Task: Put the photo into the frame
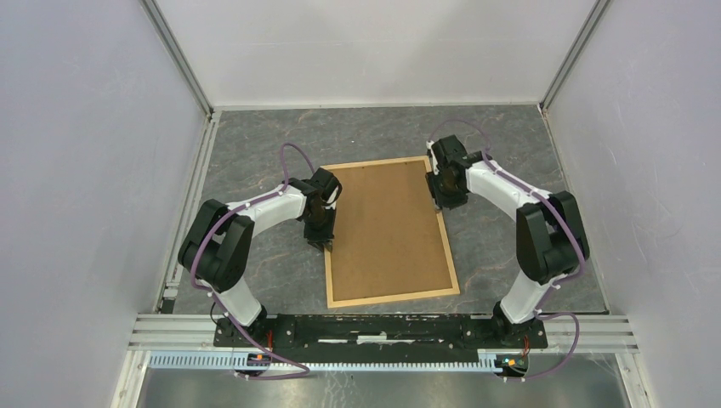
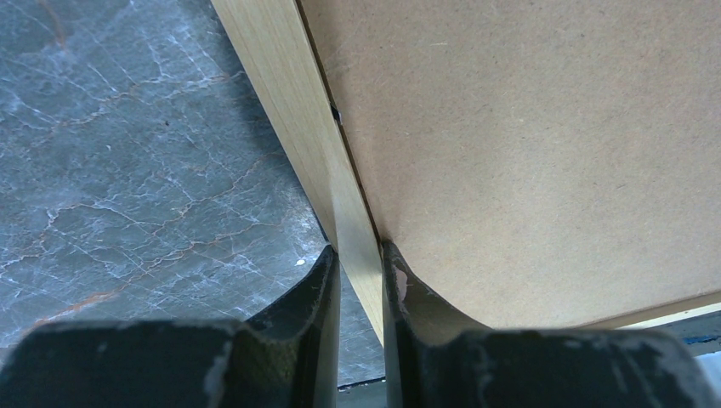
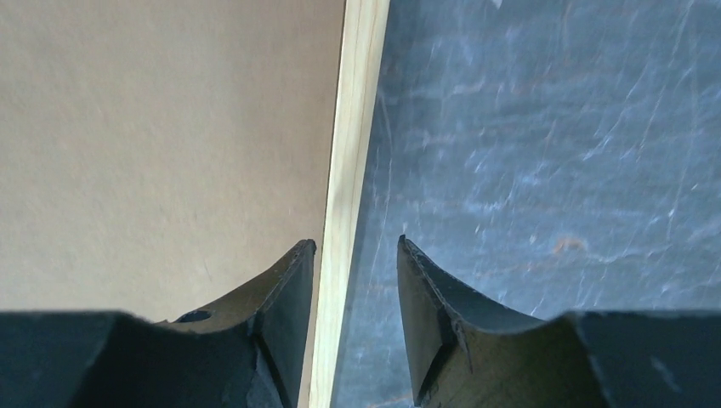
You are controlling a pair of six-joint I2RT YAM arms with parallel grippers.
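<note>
Progress seems far along, though the photo itself cannot be seen anywhere. The frame (image 1: 393, 297) lies back-up in the middle of the table (image 1: 255, 144) and a brown board (image 1: 387, 225) fills it from strip to strip, so the photo, if it is in, would be hidden underneath. What is left, by my reading, is seating or fastening the board and perhaps turning the frame over. The left gripper (image 2: 357, 253) straddles the frame's left strip with its jaws closed onto the wood, one finger on the table side and one at the board's edge. The right gripper (image 3: 353, 246) straddles the right strip near the far corner with its jaws apart; the inner finger is close to the wood, there is a clear gap at the outer one, and it grips nothing. Table shows on every side of the frame, most of it to the left and right. The side walls (image 1: 85, 170) stand close to both arms, and the frame's near edge lies close to the arms' mounting rail (image 1: 383, 327).
</note>
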